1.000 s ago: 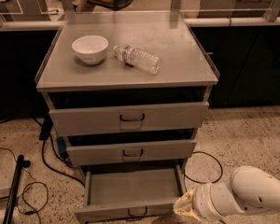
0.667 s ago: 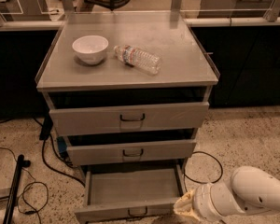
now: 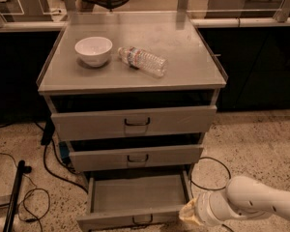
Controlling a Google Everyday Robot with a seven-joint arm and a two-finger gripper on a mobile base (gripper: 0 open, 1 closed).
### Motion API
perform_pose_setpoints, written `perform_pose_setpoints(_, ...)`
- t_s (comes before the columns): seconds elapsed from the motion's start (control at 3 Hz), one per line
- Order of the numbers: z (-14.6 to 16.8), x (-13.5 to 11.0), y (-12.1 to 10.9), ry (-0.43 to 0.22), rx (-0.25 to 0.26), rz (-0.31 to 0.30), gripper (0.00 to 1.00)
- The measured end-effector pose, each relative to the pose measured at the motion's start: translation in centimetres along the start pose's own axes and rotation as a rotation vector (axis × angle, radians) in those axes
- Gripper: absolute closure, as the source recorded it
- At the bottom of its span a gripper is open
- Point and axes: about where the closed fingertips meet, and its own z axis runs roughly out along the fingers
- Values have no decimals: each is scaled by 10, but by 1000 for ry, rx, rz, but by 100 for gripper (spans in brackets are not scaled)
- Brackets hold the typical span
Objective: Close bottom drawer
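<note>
The bottom drawer (image 3: 135, 197) of the grey metal cabinet is pulled well out, its plain grey tray empty and its shallow front with a small dark loop handle (image 3: 142, 220) at the picture's lower edge. My gripper (image 3: 187, 211) is at the drawer's right front corner, at the end of a white arm (image 3: 251, 202) that comes in from the lower right. The gripper's tip is close against the drawer's front right end.
The middle drawer (image 3: 135, 157) and top drawer (image 3: 134, 122) stand slightly out. On the cabinet top are a white bowl (image 3: 93, 50) and a plastic water bottle (image 3: 142, 61) lying on its side. Black cables (image 3: 34, 197) and a dark bar lie on the floor at left.
</note>
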Motion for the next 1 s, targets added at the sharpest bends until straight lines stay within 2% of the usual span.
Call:
perform_pose_setpoints(0.33,42,45,-27,3,25,83,100)
perform_pose_setpoints(0.67,79,73,-47,-7,29,109,100)
perform_pose_setpoints(1.0,130,84,-83,-32,7,106,100)
